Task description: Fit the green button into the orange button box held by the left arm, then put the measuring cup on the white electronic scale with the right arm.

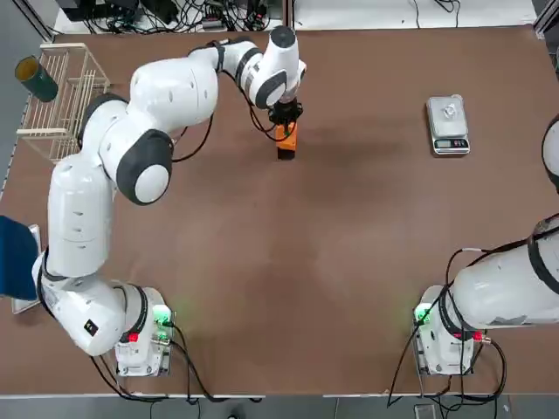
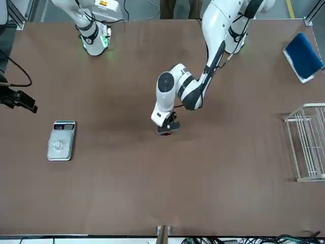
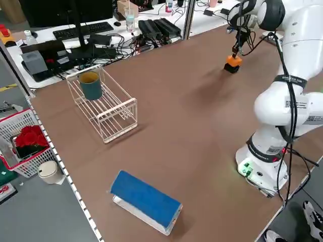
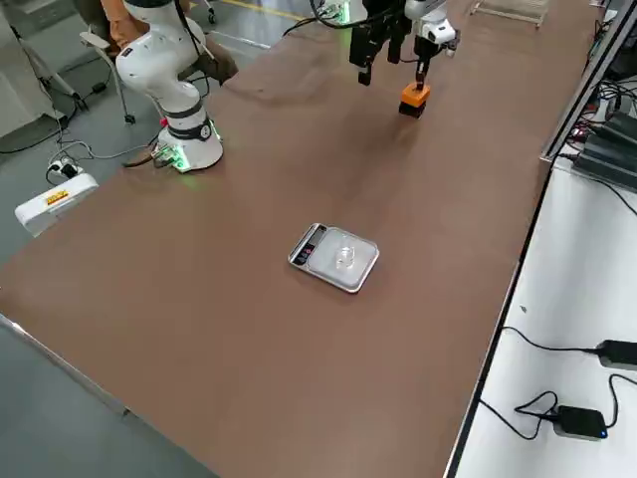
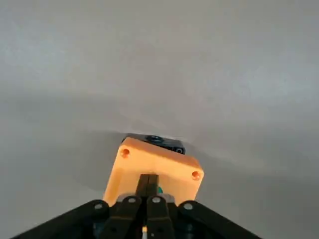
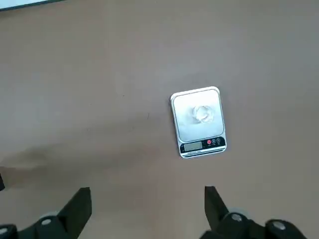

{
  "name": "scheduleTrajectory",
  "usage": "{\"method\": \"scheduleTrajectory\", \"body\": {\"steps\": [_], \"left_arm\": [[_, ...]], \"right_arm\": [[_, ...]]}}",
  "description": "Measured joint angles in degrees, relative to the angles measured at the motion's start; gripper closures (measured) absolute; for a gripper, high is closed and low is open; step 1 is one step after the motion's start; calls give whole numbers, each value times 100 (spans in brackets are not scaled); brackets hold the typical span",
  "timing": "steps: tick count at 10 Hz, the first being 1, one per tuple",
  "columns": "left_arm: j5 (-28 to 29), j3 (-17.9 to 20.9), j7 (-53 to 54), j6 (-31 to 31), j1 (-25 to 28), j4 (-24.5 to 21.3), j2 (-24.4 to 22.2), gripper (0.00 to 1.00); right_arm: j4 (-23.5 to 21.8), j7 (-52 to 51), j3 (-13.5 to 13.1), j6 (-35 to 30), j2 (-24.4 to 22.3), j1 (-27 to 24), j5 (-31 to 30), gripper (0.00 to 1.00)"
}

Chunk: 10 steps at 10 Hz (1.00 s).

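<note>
Matt orange plastic button box [image 5: 155, 172], silvery metal-plated white electronic scale [image 6: 198, 122], clear glassy measuring cup [image 6: 203, 114].

No lettering (labels, digits, brands alike) can be read.

One orange button box [image 1: 286, 138], one white electronic scale [image 1: 448, 126], one measuring cup [image 1: 451, 111], one wire rack [image 1: 61, 100], one green mug [image 1: 36, 78], two arms.

Bright orange button box [image 1: 286, 138], silvery white scale [image 1: 448, 125], clear cup [image 1: 451, 111], brown table [image 1: 332, 253], blue pad [image 3: 145, 199]
</note>
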Motion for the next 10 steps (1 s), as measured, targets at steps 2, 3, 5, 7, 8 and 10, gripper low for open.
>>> {"method": "scheduleTrajectory", "body": {"steps": [2,3,5,7,8,10], "left_arm": [[-3,8,-20,-66,33,35,-94,97],[-41,7,-25,-191,149,67,-218,96],[-87,6,-24,-568,412,94,-639,74],[-87,12,20,-1120,789,108,-1142,45],[-87,15,163,-1424,1060,112,-1395,29],[-90,16,471,-2021,1644,109,-1881,3]], "right_arm": [[0,0,1,0,0,1,0,0],[0,0,1,0,0,2,0,0],[0,0,2,0,0,4,0,0],[1,0,3,0,0,6,0,0],[1,0,3,0,0,7,0,0],[2,0,2,0,0,8,0,0]]}}
